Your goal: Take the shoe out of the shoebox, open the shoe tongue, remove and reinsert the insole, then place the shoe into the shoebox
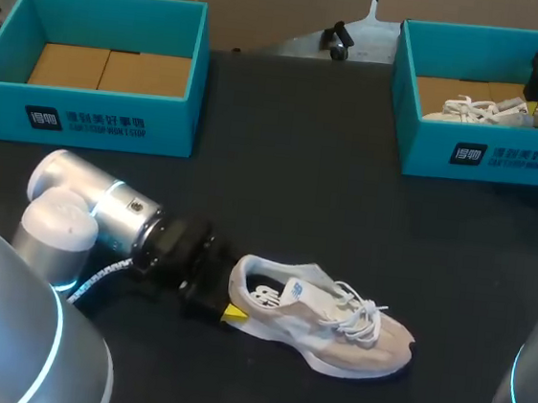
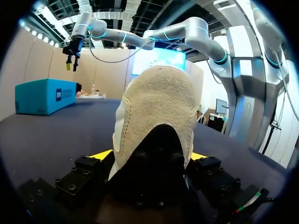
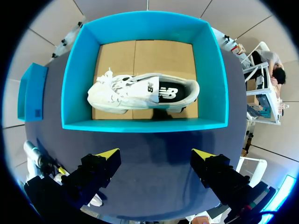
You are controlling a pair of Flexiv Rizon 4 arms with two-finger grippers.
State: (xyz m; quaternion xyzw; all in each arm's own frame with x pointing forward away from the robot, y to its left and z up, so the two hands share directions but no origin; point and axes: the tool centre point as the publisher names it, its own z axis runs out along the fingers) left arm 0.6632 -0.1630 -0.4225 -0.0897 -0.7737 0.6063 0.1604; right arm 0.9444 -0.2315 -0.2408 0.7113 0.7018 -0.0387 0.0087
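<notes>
- The beige shoe (image 1: 333, 324) lies on its sole on the dark table (image 1: 292, 165), in the near middle part, outside of both boxes. Its toe points to our right side and its white laces lie loose on top.
- Our left gripper (image 1: 229, 310) is at the heel of this shoe. In the left wrist view the heel stands between the two yellow tips and both fingers press on it, one from each side, so the gripper is closed on the shoe.
- The left shoebox (image 1: 105, 117), teal in colour, stands at the far left of the table, well apart from the shoe. Its brown cardboard floor shows.
- The right shoebox (image 3: 140, 125) stands at the far right. A white shoe (image 3: 142, 93) lies inside, on the cardboard floor.
- Our right gripper (image 3: 155, 156) hangs above the right shoebox. Its fingers are spread wide and hold nothing.
</notes>
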